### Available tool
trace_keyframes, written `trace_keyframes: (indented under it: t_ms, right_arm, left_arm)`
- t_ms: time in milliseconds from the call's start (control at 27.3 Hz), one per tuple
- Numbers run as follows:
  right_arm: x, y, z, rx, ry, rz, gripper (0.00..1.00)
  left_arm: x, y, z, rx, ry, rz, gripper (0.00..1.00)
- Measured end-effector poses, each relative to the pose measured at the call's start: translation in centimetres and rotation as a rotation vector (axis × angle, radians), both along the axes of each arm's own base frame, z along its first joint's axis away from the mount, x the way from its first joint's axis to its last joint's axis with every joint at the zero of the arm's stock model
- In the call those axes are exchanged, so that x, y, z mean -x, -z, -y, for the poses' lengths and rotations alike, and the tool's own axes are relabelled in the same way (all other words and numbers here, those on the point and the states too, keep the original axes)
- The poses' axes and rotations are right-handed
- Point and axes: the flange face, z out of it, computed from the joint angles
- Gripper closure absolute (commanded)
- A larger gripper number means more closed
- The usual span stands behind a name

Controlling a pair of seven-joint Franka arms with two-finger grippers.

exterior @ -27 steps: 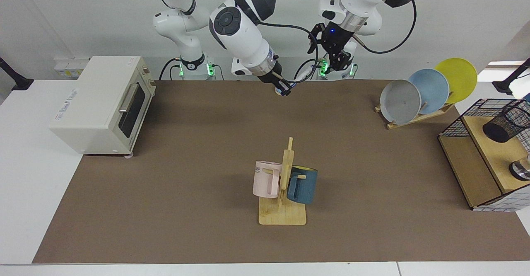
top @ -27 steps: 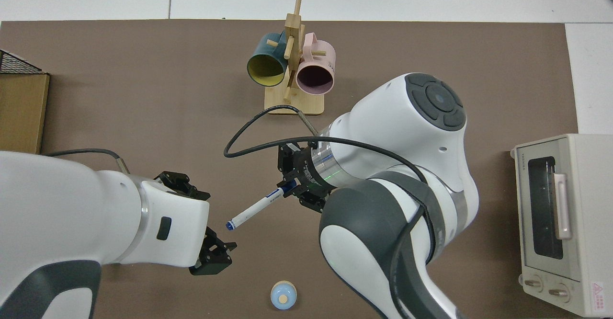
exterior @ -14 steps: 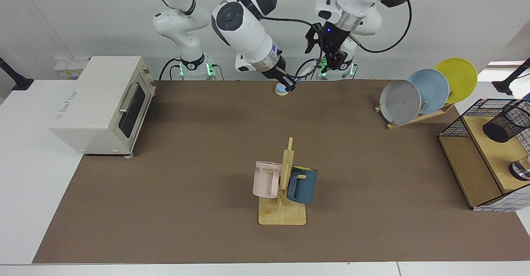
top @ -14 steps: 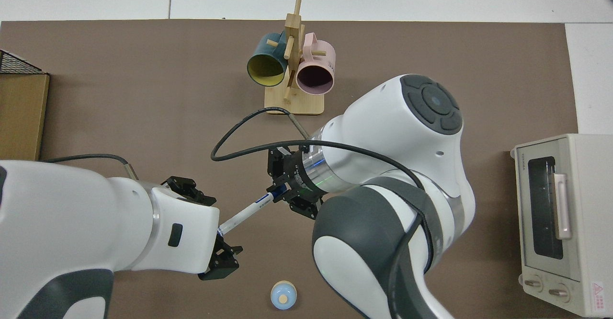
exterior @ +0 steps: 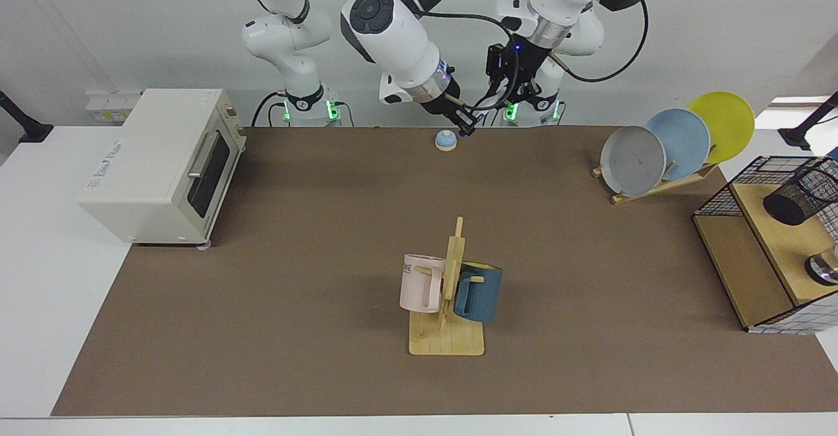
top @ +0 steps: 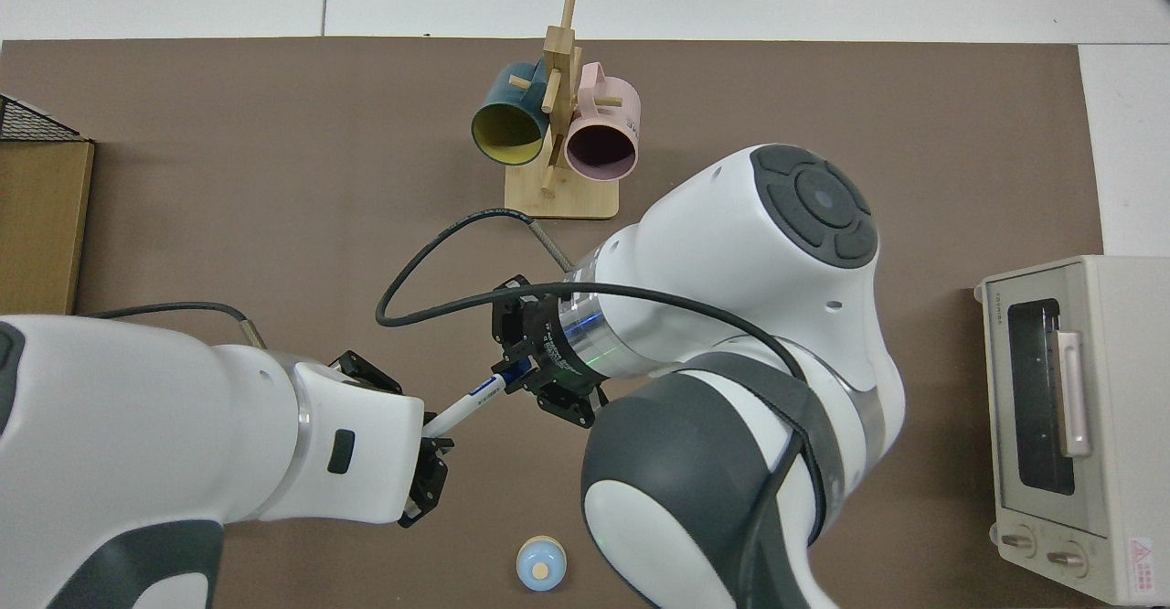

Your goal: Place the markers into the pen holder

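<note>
One marker (top: 473, 398) spans from the pinching right pincer (top: 521, 379) to the left pincer (top: 428, 449).

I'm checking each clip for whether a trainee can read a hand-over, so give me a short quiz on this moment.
1. True or false: the marker is already in the pen holder.
2. Which gripper is shut on the marker? A) left B) right C) neither
3. How many mugs hang on the wooden stand?

Key
1. False. It is in the air between the two arms, and the pen holder is on the shelf at the facing view's right edge.
2. B. The right gripper holds one end, while the left gripper is at the other end.
3. Two: a pink mug and a blue mug.
</note>
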Motion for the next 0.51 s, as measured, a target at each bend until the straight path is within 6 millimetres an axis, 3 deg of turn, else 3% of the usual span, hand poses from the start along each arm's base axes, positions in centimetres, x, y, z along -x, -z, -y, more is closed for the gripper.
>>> trace_keyframes:
  t_ms: [73, 293, 330, 367, 513]
  right_arm:
    - [0.13, -0.13, 0.02, 0.005, 0.007, -0.012, 1.0]
    - [0.15, -0.19, -0.01, 0.007, 0.016, -0.018, 1.0]
    - [0.15, -0.19, -0.01, 0.007, 0.016, -0.018, 0.68]
    - [0.15, -0.19, -0.01, 0.007, 0.016, -0.018, 0.01]
    - [0.28, -0.34, -0.15, 0.006, 0.012, -0.017, 0.0]
  left_arm:
    - [-0.12, 0.06, -0.25, -0.006, -0.016, -0.001, 1.0]
    - [-0.08, -0.03, -0.28, -0.006, -0.024, -0.002, 1.0]
    - [-0.08, -0.03, -0.28, -0.006, -0.025, -0.002, 1.0]
    - [-0.08, -0.03, -0.28, -0.006, -0.025, -0.002, 1.0]
    - [-0.1, 0.0, -0.31, -0.007, -0.025, -0.001, 1.0]
